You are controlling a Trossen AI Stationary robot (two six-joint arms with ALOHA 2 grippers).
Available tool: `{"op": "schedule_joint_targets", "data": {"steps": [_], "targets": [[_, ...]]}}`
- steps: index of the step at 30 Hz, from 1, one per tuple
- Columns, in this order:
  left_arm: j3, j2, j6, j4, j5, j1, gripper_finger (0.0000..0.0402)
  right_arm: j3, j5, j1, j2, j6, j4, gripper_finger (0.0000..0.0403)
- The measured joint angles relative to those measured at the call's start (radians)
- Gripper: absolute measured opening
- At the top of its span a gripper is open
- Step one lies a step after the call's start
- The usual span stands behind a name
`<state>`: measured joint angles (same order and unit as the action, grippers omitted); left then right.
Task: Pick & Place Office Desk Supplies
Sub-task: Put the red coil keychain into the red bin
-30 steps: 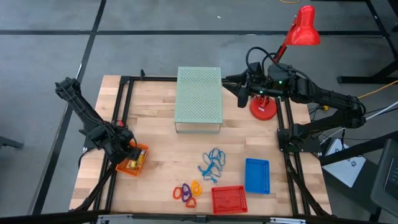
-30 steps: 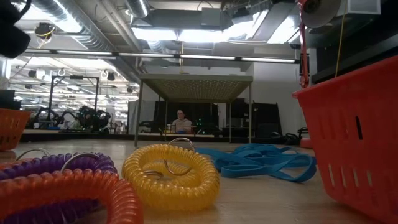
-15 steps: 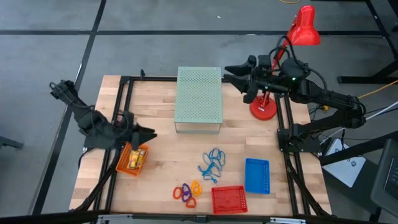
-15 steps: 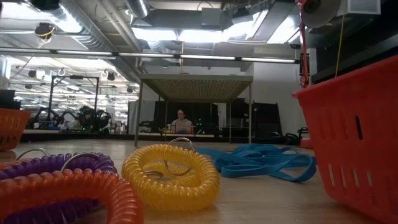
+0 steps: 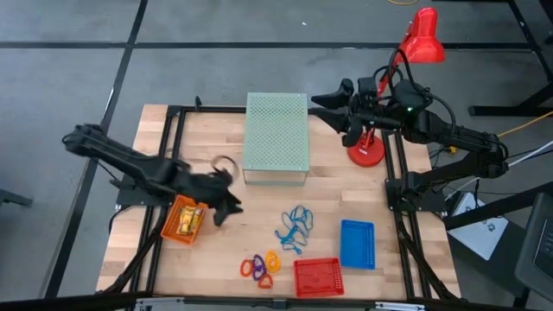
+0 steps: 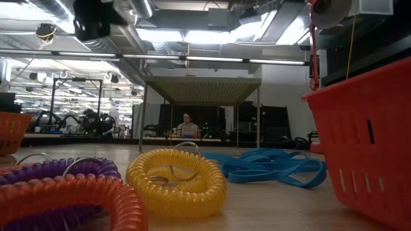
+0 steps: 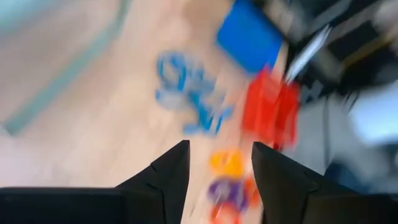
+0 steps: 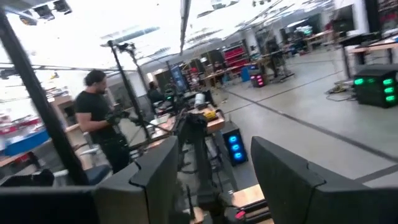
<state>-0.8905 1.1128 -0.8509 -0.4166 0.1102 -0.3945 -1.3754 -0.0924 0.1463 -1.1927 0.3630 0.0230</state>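
Note:
My left gripper hangs open over the bare wood between the orange basket and the blue loops, touching nothing; the coil rings on the table below show between its fingers in the left wrist view. Yellow pieces lie in the orange basket. Orange, purple and yellow coil rings lie on the table near its front edge, close up in the low view. My right gripper waits open, high at the far right beside the red lamp's base, pointing into the room.
A pale green perforated box stands at the far middle. A red basket and a blue basket sit at the near right. The red lamp rises at the far right. People stand in the room beyond.
My left gripper has left the orange basket, risen and swung toward the table's right, rolling as it went; it now hangs over the wood short of the blue loops. My right gripper has risen a little and turned, staying about level, then kept still.

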Motion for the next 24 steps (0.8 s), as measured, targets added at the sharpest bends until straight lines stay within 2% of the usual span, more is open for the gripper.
{"op": "schedule_joint_targets", "data": {"steps": [4, 8, 13, 24], "targets": [[-0.141, 0.180, 0.172, -0.180, -0.119, 0.011, 0.0165, 0.000, -0.032, 0.000, 0.000, 0.020, 0.007, 0.0206], [-0.289, 0.336, 0.327, -0.323, -0.128, 0.012, 0.0166, 0.000, -0.058, 0.000, 0.000, 0.019, 0.022, 0.0206], [-0.407, 0.471, 0.482, -0.349, -0.101, -0.002, 0.0166, 0.000, -0.114, 0.000, 0.000, 0.015, 0.053, 0.0206], [-0.549, 0.725, 0.484, -0.397, -0.126, -0.149, 0.0166, 0.000, -0.318, 0.029, 0.000, -0.026, 0.127, 0.0206]]}}
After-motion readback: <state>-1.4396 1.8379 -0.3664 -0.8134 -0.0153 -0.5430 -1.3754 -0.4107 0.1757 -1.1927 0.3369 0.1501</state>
